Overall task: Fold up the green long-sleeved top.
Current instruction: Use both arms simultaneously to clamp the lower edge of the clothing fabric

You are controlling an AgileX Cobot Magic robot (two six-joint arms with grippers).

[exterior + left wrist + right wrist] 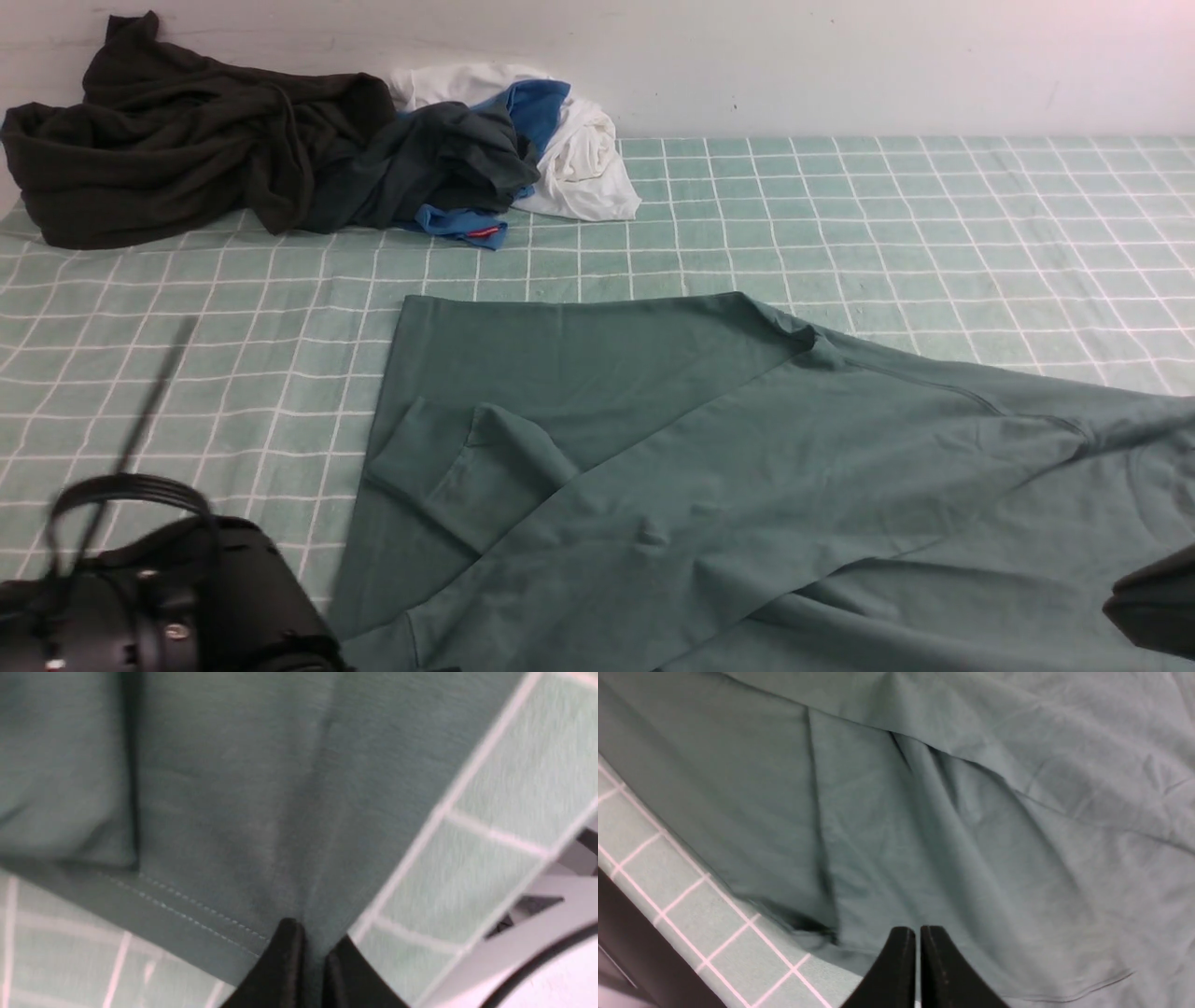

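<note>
**Front view:** The green long-sleeved top (747, 467) lies spread over the lower middle and lower right of the frame, on the table (934, 233). The table is covered by a pale checked cloth (140, 308). One sleeve (448, 467) is folded in over the body at lower centre-left. A heap of other clothes sits in the upper left against the wall: a very dark garment (187, 131) with white (583, 159) and blue (537, 107) pieces beside it. The left arm (187, 597) is a blurred black shape in the lower left corner. The right arm (1153, 597) just shows at the lower right edge. The left claw cannot be seen here.

**Left wrist view:** The left claw (317, 947) is closed on the top's stitched hem (187, 905), with green fabric caught between its black fingers (287, 956).

**Right wrist view:** The right claw (918, 933) hangs over wrinkled green fabric near the top's edge. Its fingers (901, 961) are almost together, with only a thin slit between them. No cloth is pinched there.
</note>
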